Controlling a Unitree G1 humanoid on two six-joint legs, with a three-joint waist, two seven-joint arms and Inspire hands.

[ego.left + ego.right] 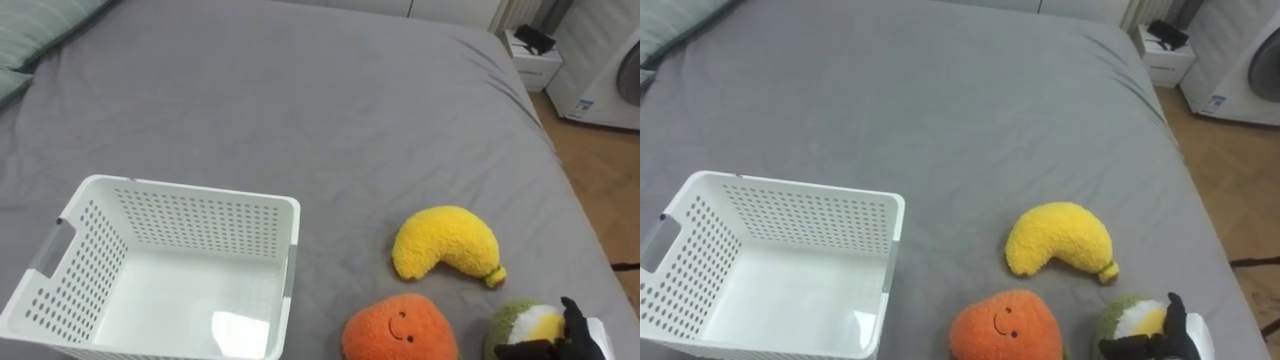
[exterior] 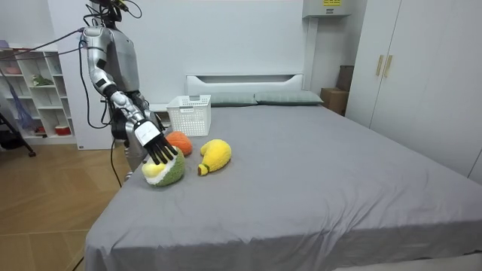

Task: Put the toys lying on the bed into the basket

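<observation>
Three plush toys lie on the grey bed [image 1: 330,110]: a yellow banana [image 1: 445,242] [image 2: 215,154], an orange one with a smiling face [image 1: 400,328] [image 2: 179,141], and a green, yellow and white one [image 1: 520,325] [image 2: 169,173] at the bed's near edge. My right hand [image 1: 575,335] [image 2: 154,143] rests on top of the green toy with its fingers fairly straight. A white perforated basket [image 1: 190,195] [image 2: 188,113] stands empty on the bed to the left of the toys. I stand at the side of the bed, leaning over it.
Pale green pillows [image 1: 40,30] lie at the far left by the headboard. Beyond the bed's right edge are wooden floor, a white nightstand [image 1: 535,60] and a white appliance [image 1: 610,70]. A shelf unit [image 2: 38,98] stands behind me.
</observation>
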